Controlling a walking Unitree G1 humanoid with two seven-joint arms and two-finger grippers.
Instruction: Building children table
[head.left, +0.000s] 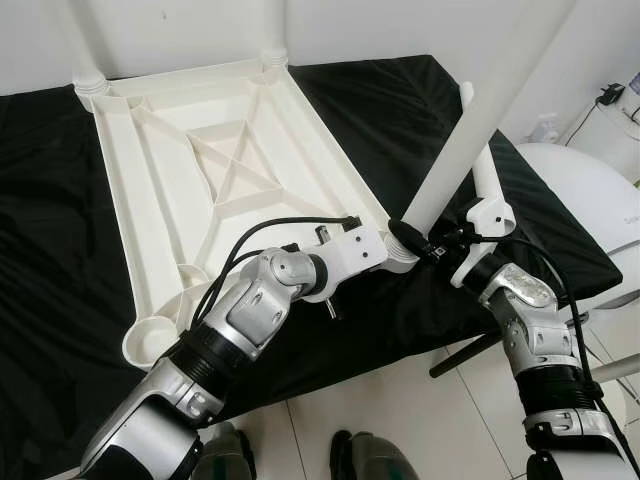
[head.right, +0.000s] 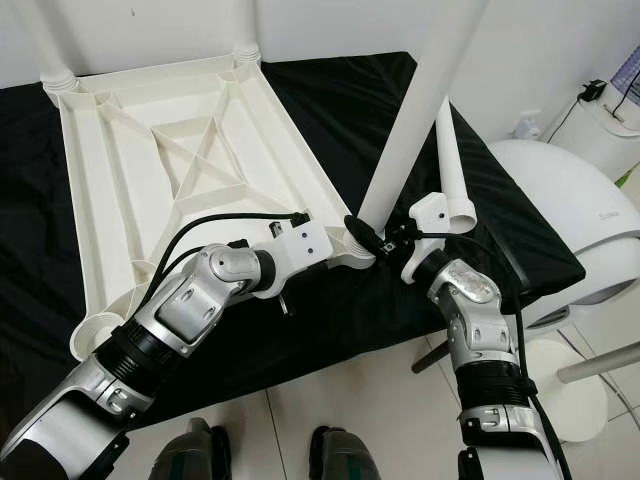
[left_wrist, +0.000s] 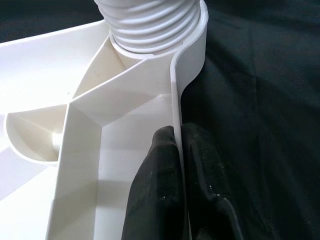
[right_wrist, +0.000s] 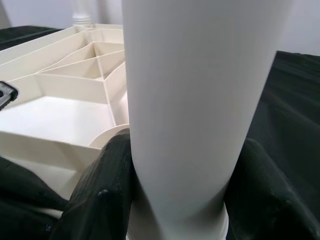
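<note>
Left gripper (left_wrist: 178, 150): fingers pinching the tabletop (head.left: 200, 170) rim between them.
Right gripper (right_wrist: 175, 200): fingers clasping the leg (right_wrist: 200, 100), apparently sitting in the corner socket.

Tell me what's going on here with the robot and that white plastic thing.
The robot is assembling a children's table. The white tabletop lies upside down on a black cloth. The left gripper pinches the tabletop's edge wall near a corner, while the right gripper holds a white leg at that corner's socket. Two legs already stand in the far corners; another leg lies nearby.
</note>
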